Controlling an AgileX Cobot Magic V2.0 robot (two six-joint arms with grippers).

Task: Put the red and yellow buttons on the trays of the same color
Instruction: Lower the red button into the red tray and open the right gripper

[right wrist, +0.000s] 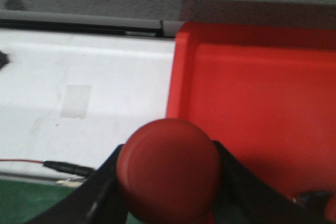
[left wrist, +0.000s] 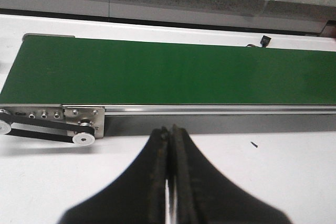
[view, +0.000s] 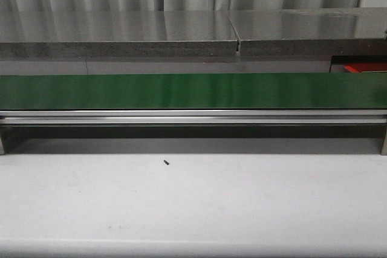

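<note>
So the step in hand looks like the drop-off of a red one. In the right wrist view, the right gripper (right wrist: pixel 168 182) is pinching a red button (right wrist: pixel 168 174) between its two dark fingers (right wrist: pixel 102 190), and all you really see of the button is the cap: a smooth, matte red dome, round, no markings I can make out. Collar and base are hidden under it. Just past it sits the red tray (right wrist: pixel 252 108), a plain flat-bottomed thing with a raised rim, right next to the bare white table (right wrist: pixel 89 82). The button seems to hang near the tray's near left corner, maybe only partly over it; I can't tell how high. At the frame's lower right corner there's something small and dark with a bit of red in the tray, possibly another button, too cropped to say.

Next move, my guess: shift a little further over the tray floor, lower, then let go so it lands inside the rim and doesn't roll.

The left gripper (left wrist: pixel 169 182) is pressed together with nothing in it, hovering over the table in front of the green conveyor belt (left wrist: pixel 173 74). No buttons on the belt.

Front view shows neither arm, just the belt and a sliver of red far right. No yellow tray visible anywhere.
</note>
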